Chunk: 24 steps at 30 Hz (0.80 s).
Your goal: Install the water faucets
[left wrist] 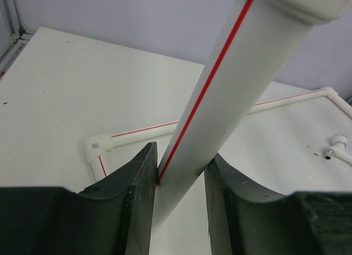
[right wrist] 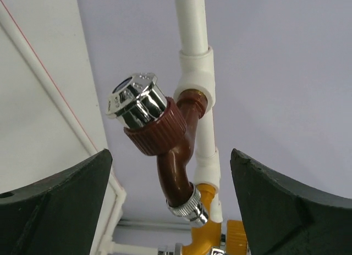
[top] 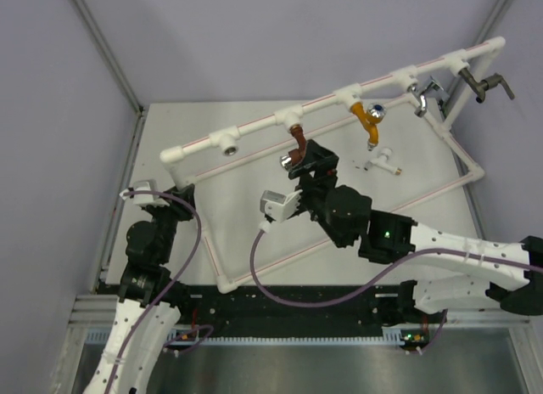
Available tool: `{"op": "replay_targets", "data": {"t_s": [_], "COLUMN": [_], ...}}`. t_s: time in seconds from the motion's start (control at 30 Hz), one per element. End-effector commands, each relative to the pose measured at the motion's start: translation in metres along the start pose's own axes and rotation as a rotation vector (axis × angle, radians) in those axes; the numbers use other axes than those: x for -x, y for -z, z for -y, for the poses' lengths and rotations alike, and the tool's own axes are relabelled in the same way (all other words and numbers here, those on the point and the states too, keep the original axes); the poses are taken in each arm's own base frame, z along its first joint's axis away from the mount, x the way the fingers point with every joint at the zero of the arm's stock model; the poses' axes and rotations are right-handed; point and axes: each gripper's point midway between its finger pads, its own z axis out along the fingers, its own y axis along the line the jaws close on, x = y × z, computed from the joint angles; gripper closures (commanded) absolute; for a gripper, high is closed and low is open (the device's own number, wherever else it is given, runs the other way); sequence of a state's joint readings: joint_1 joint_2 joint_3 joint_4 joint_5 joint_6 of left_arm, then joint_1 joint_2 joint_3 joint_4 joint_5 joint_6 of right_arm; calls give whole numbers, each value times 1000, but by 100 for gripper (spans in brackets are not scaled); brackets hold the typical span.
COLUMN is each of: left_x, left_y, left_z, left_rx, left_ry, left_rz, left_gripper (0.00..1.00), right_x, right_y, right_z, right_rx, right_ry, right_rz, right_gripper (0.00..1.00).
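A reddish-brown faucet (top: 296, 144) with a silver tip hangs from a tee socket on the top rail of the white pipe frame (top: 254, 129). My right gripper (top: 310, 162) is open, its fingers either side of this faucet (right wrist: 173, 150) without touching it. A white faucet (top: 383, 161) lies loose on the table inside the frame; it also shows in the left wrist view (left wrist: 335, 148). My left gripper (top: 181, 193) is shut on the frame's left slanted pipe (left wrist: 220, 95), which carries a red stripe.
Yellow (top: 367, 116), silver (top: 427, 96) and dark grey (top: 488, 86) faucets hang from other sockets on the rail. One tee socket (top: 227, 143) at the rail's left end is open. The frame's base pipes (top: 339, 233) lie on the white table.
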<state>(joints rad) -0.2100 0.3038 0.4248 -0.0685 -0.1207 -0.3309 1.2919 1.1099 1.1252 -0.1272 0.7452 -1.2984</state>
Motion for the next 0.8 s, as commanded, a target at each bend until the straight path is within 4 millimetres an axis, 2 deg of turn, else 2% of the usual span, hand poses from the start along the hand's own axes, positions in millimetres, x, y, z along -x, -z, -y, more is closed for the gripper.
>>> {"op": "replay_targets", "data": {"t_s": [0.0,0.13,0.2,0.3,0.43,0.53,0.57,0.67,0.77], "left_x": [-13,-12,-11,-10,-10,-10,-9,-9,-9], "left_y": [0,1,1,2,2,2,2,2,2], "left_z": [0,-1,-1,-1,-1,-1,-1,-1,-1], "left_rx": [23,25,25,27,26,28,27,27,25], "left_ry": [102,102,102,103,104,103,103,105,105], "left_rz": [-57,-53,-49,-45,-46,-45,-42,-42,-41], "left_gripper": [100,100,100,100,100,100,100,100,100], "right_x": [-2,-12,-5,10,39,35,27,-12,-42], "right_y": [-16,-34,-38,-40,-35,-20,-12,4,11], "right_z": [19,11,12,18,39,69,82,94,87], "right_rx": [-136,-178,-188,-195,-162,-237,-286,-476,-625], "right_ry": [32,-4,-118,-395,-989,-1472,-1633,-2093,-2412], "right_rz": [-58,-115,-77,30,299,507,575,690,736], "right_gripper": [17,47,64,98,100,100,100,100,100]}}
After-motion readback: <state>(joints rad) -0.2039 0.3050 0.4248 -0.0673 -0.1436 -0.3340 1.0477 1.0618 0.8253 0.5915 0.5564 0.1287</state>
